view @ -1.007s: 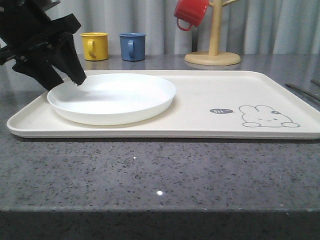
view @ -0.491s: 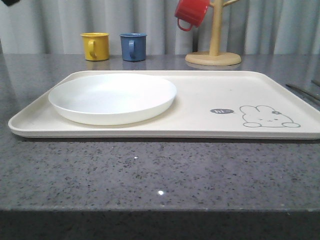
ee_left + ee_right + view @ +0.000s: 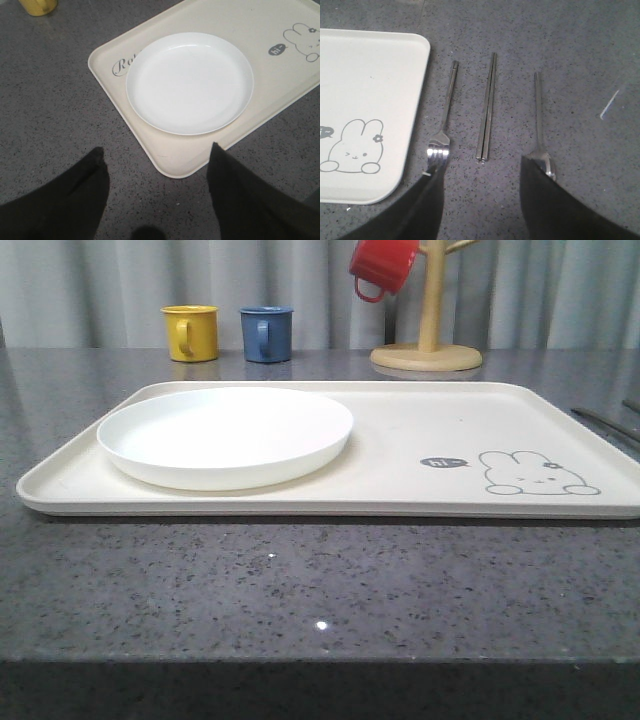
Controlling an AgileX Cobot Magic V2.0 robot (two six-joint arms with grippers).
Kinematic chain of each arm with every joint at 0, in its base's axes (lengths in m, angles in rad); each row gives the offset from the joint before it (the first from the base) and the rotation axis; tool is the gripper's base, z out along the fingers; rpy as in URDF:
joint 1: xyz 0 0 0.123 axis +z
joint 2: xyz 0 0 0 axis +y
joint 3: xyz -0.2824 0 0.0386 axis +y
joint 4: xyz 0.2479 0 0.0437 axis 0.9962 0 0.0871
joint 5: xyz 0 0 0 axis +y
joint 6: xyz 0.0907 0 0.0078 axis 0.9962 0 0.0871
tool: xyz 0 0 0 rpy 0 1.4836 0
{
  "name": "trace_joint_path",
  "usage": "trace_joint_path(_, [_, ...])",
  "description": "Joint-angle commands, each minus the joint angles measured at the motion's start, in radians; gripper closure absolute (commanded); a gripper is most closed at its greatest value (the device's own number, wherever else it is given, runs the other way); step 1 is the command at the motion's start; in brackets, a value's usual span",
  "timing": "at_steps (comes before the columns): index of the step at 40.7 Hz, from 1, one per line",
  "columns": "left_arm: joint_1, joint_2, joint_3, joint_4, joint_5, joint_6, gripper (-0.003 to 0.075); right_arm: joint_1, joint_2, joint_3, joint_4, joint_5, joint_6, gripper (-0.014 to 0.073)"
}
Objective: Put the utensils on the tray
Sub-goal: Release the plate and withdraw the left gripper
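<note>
On the grey bench (image 3: 320, 590) the plate (image 3: 225, 435) sits on the tray (image 3: 430, 430). Fork (image 3: 445, 117), chopsticks (image 3: 487, 107) and spoon (image 3: 540, 125) remain beside it; my left claw (image 3: 157, 172) and right claw (image 3: 482, 180) gape wide, empty.

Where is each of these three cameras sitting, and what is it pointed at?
Front view: low at the table edge, facing forward over the tray and plate toward the mugs.
Left wrist view: above the plate; left gripper jaws apart.
Right wrist view: above fork, chopsticks, spoon; right gripper jaws apart.
All three share the tray.
</note>
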Motion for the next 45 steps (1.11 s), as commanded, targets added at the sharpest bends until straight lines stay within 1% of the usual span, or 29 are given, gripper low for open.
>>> trace_joint_path(1, [0.001, -0.091, 0.03, -0.001, -0.104, -0.026, 0.03, -0.003, 0.012, -0.033, 0.0, -0.067, 0.0, 0.0217])
trace_joint_path(8, [0.001, -0.173, 0.081, -0.001, -0.12, -0.026, 0.03, -0.003, 0.012, -0.033, 0.0, -0.067, 0.0, 0.0217])
trace_joint_path(29, [0.001, -0.175, 0.083, -0.003, -0.12, -0.026, 0.03, -0.003, 0.012, -0.033, 0.0, -0.065, 0.0, 0.0216])
trace_joint_path(35, [0.001, -0.175, 0.083, -0.003, -0.122, -0.026, 0.03, -0.003, 0.019, -0.04, 0.016, -0.088, -0.001, 0.0216])
trace_joint_path(38, [0.001, -0.175, 0.083, -0.003, -0.122, -0.026, 0.03, -0.002, 0.051, -0.07, 0.023, -0.044, -0.025, 0.0216])
trace_joint_path(45, [0.001, -0.175, 0.083, -0.003, -0.126, -0.026, 0.03, 0.022, 0.198, -0.209, 0.075, 0.142, -0.079, 0.0218])
